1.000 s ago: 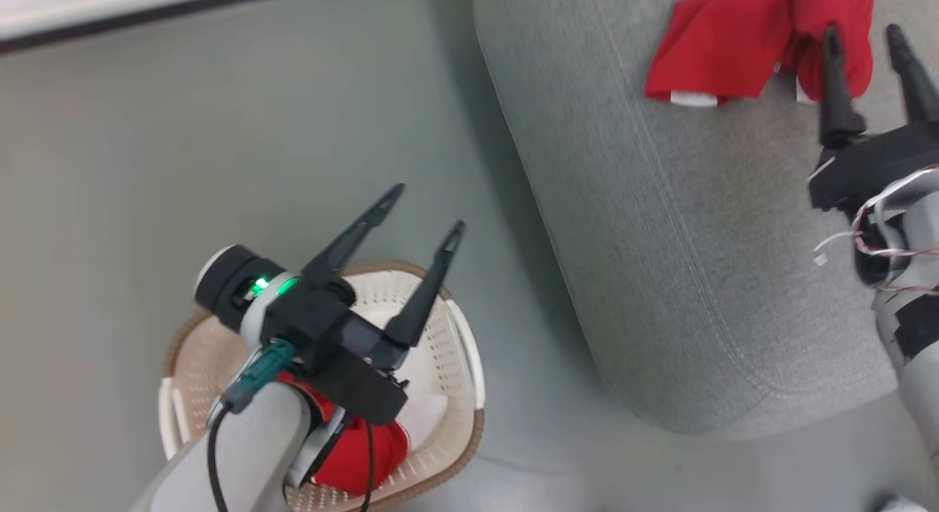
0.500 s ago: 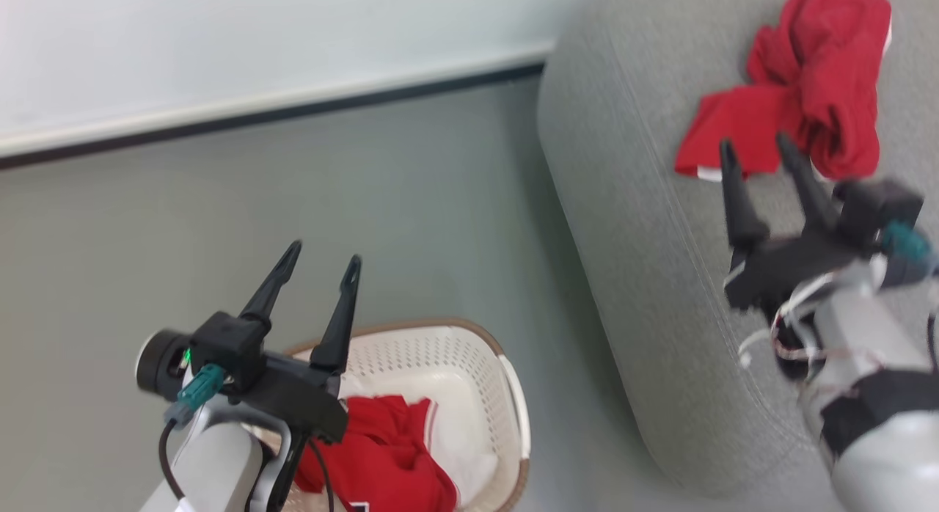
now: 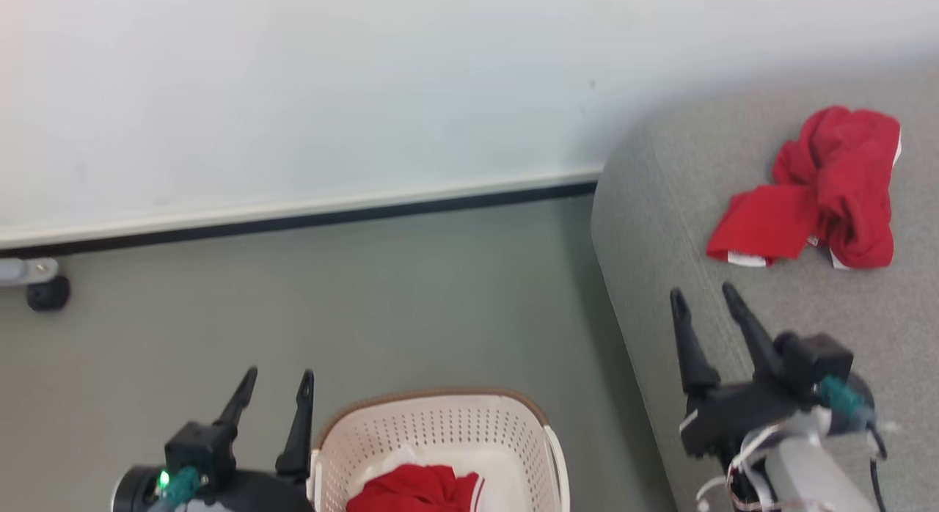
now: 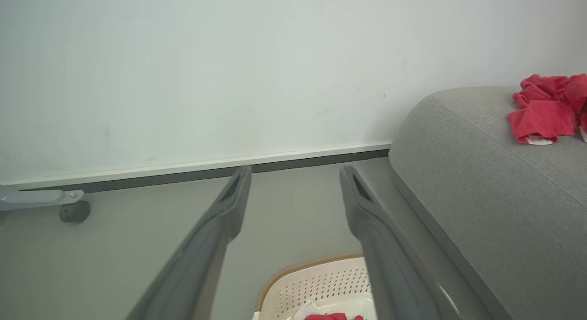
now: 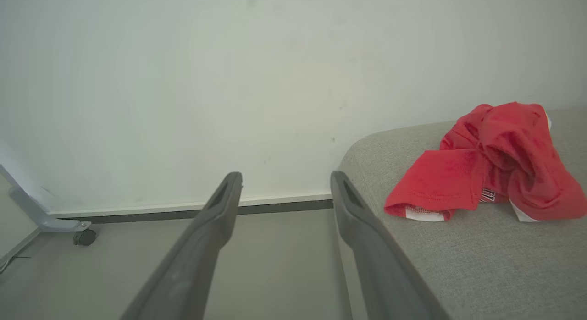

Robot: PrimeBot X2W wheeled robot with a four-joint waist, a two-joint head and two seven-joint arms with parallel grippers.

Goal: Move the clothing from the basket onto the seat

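Fetching what remains, both sets of jaws apart, empty.
Lower left gripper (image 3: 280,374) into oval cream perforated plastic basket (image 3: 440,396), pinch bunched red-and-white fabric garment (image 3: 414,490) deep, lift clear, carry to grey woven sofa seat (image 3: 645,277), past right gripper (image 3: 701,292), beside crumpled red garment (image 3: 814,196).

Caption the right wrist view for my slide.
Open right gripper near the grey seat; a crumpled red garment lies on it.

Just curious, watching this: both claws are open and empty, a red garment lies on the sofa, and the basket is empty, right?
Not empty: the head view shows red clothing in the basket. The rest is right.
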